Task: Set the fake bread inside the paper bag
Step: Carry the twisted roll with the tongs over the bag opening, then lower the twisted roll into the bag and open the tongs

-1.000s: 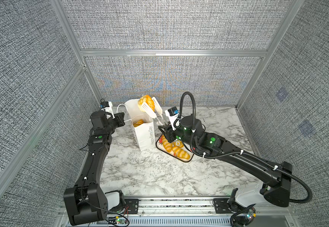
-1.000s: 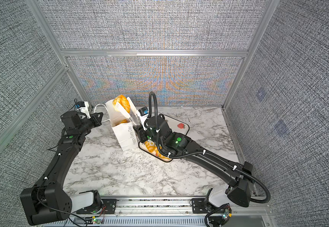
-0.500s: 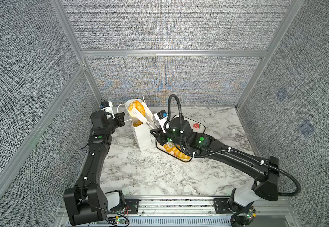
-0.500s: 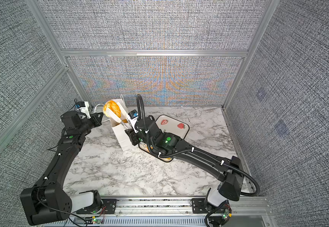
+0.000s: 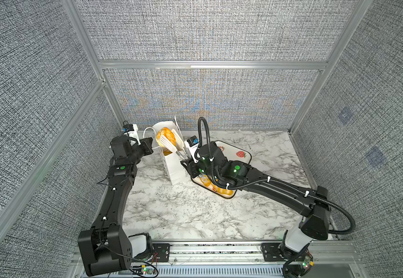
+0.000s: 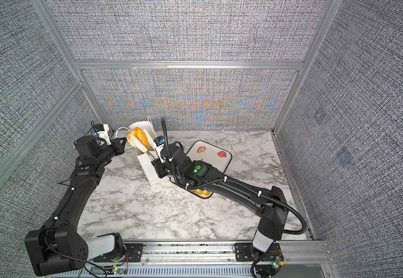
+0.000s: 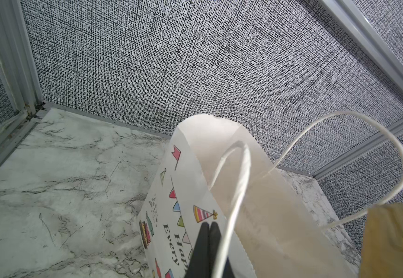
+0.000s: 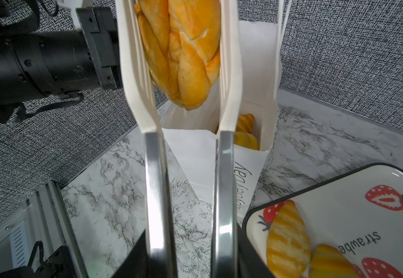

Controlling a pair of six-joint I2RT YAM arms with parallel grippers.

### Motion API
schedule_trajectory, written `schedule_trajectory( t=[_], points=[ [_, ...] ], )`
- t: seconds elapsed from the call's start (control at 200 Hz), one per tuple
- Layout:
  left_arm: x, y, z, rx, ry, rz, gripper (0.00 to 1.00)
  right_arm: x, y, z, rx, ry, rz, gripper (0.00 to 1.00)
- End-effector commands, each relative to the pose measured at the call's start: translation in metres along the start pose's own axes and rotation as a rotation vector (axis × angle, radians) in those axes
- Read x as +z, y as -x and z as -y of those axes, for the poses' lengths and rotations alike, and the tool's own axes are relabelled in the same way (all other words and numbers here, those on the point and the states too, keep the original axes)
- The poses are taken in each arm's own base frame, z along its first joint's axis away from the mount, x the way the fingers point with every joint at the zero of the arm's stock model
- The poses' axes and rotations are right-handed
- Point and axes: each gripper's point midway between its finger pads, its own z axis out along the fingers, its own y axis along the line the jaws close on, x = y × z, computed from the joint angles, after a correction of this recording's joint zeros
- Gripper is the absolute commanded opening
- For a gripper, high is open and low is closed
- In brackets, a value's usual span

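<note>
A braided golden fake bread (image 8: 183, 55) hangs just above the mouth of the white paper bag (image 8: 195, 154), clamped between the white blades of metal tongs (image 8: 154, 192). My right gripper (image 8: 189, 252) is shut on the tongs' arms. In both top views the bread (image 5: 165, 134) (image 6: 138, 134) sits over the upright bag (image 5: 175, 168) (image 6: 151, 171). More bread (image 8: 245, 130) lies inside the bag. My left gripper (image 7: 208, 231) (image 5: 153, 145) is shut at a cord handle of the bag.
A strawberry-print tray (image 5: 241, 156) (image 8: 340, 199) with a black rim lies right of the bag, partly under my right arm. Bread pieces (image 8: 287, 238) (image 5: 219, 190) rest at its near end. The back wall stands close behind the bag.
My right arm has carried the tongs and bread leftward and down over the bag's mouth. The left arm and the bag have stayed put.
</note>
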Motion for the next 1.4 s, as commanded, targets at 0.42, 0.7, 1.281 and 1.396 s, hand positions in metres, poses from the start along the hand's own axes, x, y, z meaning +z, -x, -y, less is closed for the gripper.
schedule_trajectory(
  t=[0.42,0.7,1.281,1.396],
  points=[
    [-0.001,0.006,0.002,0.013,-0.011,0.023,0.0,0.012,-0.011,0.024,0.076,-0.063,-0.058,0.4],
    [-0.001,0.005,0.002,0.014,-0.009,0.023,0.0,0.017,-0.017,0.029,0.091,-0.071,-0.084,0.41],
    [-0.001,0.006,0.002,0.015,-0.009,0.024,0.0,0.017,-0.018,0.031,0.098,-0.069,-0.092,0.53],
    [-0.001,0.006,0.002,0.014,-0.009,0.024,0.0,0.017,-0.018,0.031,0.098,-0.068,-0.09,0.57]
  ],
)
